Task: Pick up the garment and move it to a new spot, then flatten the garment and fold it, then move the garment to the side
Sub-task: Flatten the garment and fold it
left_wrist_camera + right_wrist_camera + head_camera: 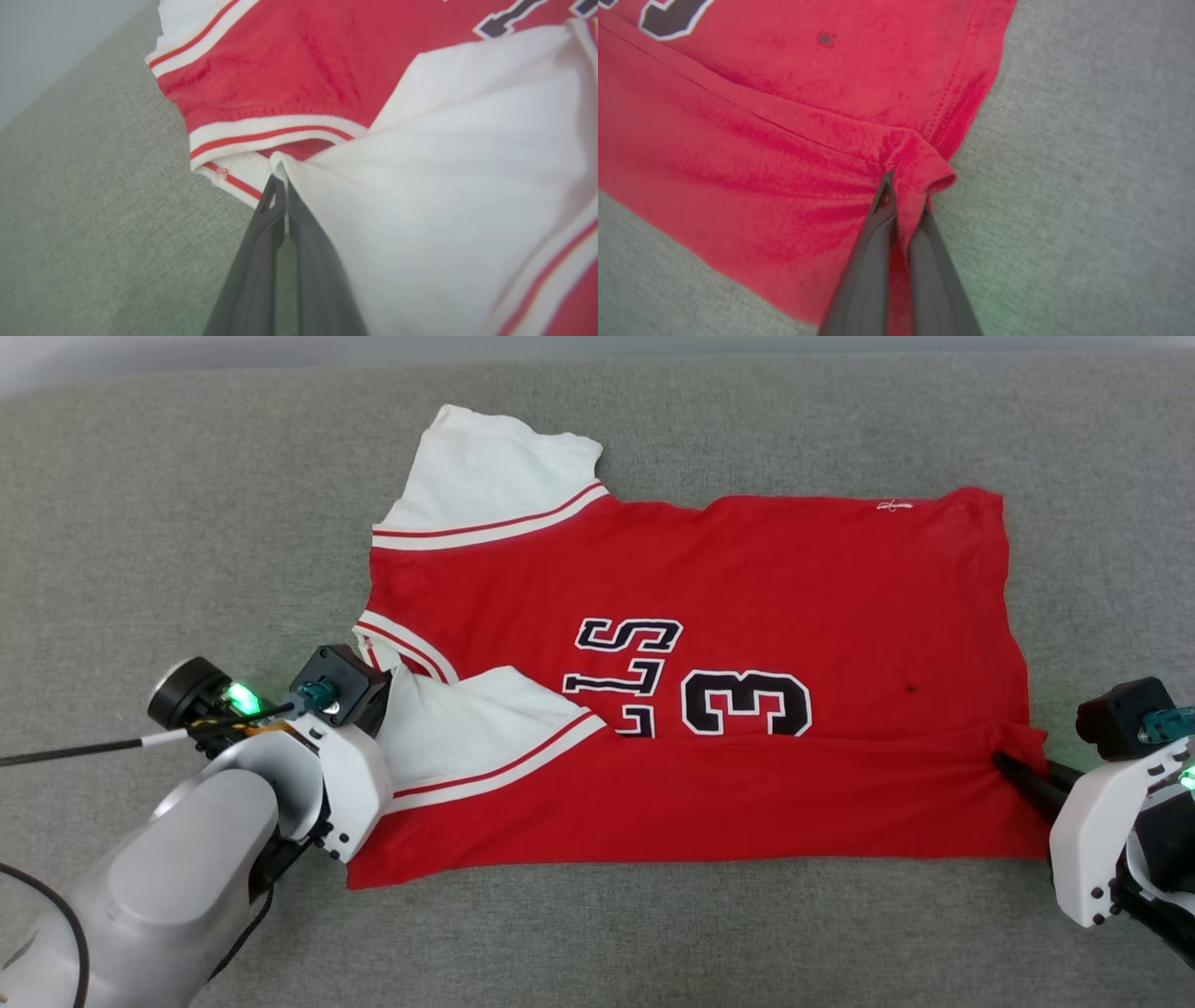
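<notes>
The garment (747,597), a red jersey with white sleeves, black letters and a 3, lies spread on the grey surface with its near long edge folded over the front. My left gripper (281,179) is shut on the white sleeve (444,186) by the striped collar. In the head view that sleeve (457,723) lies folded onto the chest, and the left gripper's fingers are hidden under its wrist housing (341,686). My right gripper (903,196) is shut on the red hem corner (924,158), seen at the garment's right edge (1013,761) in the head view.
Grey fabric surface (187,523) extends around the garment on all sides. A pale wall strip (187,359) runs along the far edge. A black cable (65,751) trails from the left arm.
</notes>
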Controlling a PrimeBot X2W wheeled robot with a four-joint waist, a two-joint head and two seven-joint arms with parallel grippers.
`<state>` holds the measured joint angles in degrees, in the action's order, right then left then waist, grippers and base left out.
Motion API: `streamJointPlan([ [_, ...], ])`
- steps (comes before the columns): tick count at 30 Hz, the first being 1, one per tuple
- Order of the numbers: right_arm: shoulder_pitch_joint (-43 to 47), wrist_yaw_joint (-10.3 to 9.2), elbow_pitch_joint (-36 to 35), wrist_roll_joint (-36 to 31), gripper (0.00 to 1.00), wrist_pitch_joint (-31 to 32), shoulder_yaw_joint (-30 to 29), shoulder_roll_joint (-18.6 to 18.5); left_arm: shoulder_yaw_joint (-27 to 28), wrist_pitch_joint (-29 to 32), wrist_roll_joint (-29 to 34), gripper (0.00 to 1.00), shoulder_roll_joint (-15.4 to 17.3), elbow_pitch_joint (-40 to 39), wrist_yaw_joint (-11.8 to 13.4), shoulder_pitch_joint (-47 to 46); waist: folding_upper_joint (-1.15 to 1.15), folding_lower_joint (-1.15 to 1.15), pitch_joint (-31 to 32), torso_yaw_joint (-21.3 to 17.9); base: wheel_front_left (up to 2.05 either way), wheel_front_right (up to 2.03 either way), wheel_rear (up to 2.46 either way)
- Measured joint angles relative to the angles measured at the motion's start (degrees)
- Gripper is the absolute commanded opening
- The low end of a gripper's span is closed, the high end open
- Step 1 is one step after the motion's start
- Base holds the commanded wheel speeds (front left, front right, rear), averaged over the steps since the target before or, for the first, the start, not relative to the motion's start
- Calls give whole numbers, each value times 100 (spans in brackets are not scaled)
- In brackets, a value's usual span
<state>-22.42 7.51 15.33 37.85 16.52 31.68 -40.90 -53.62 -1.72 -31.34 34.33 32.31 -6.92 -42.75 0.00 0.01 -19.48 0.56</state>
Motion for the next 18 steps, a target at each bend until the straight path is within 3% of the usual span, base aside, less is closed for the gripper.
streamJointPlan([
  [2, -18, -1, 48, 33, 0, -38, 73, 9, -91, -86, -32, 0, -74, 169, -13, -3, 0, 0, 61, 8, 0, 0, 0],
  [3, -20, -1, 76, 60, 11, -56, 108, 13, -132, -120, -80, 0, -108, 249, -14, -4, 0, 0, 104, 13, 0, 0, 0],
  [4, -18, -1, 91, 74, 45, -91, 142, 13, -146, -136, -134, 32, -133, 326, -16, -3, 0, 0, 155, 21, 0, 0, 0],
  [5, -13, -1, 105, 94, 100, -111, 156, 7, -168, -178, -183, 100, -154, 404, -25, -3, 0, 0, 214, 31, 0, 0, 0],
  [12, 216, -1, -40, 192, 100, -343, 16, -123, -172, -203, -535, 100, -51, 505, -47, -91, 0, 0, 725, 145, 0, 0, 0],
  [18, 519, -1, -202, 146, 100, -347, -247, -194, -169, 746, -1013, 100, 205, -56, -47, -317, 0, -1, 1104, 266, 0, 0, 0],
])
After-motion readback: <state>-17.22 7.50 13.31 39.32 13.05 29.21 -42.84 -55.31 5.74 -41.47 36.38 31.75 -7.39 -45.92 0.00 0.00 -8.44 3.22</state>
